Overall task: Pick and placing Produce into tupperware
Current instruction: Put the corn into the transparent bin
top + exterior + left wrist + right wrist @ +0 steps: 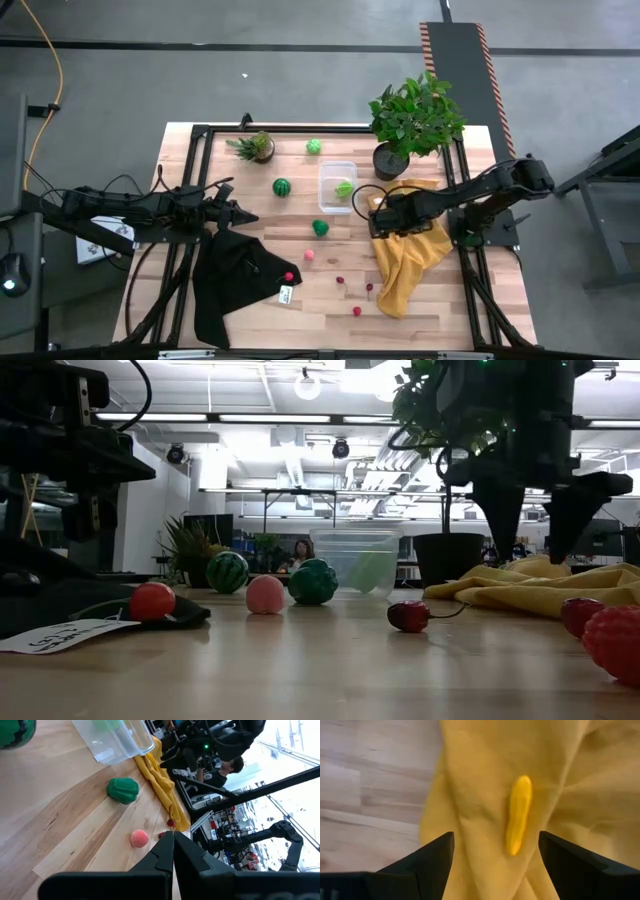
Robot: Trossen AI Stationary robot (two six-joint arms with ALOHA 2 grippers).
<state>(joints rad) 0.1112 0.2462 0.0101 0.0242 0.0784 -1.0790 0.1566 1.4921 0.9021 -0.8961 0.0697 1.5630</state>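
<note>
— As we look down past the right gripper (495, 851), its fingers spread wide, what lies below?
— We see a yellow piece (519, 814) on the yellow cloth (570, 775); farther off stands the tupperware (337, 186). The left gripper (173, 851) is closed, empty.

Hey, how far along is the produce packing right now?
Done: one light-green piece lies in the tupperware. In hand: the right gripper is open above a yellow piece on the yellow cloth, nothing gripped. Left: the striped melon, two green pieces, the pink ball and small red ones. The left gripper waits shut.
</note>
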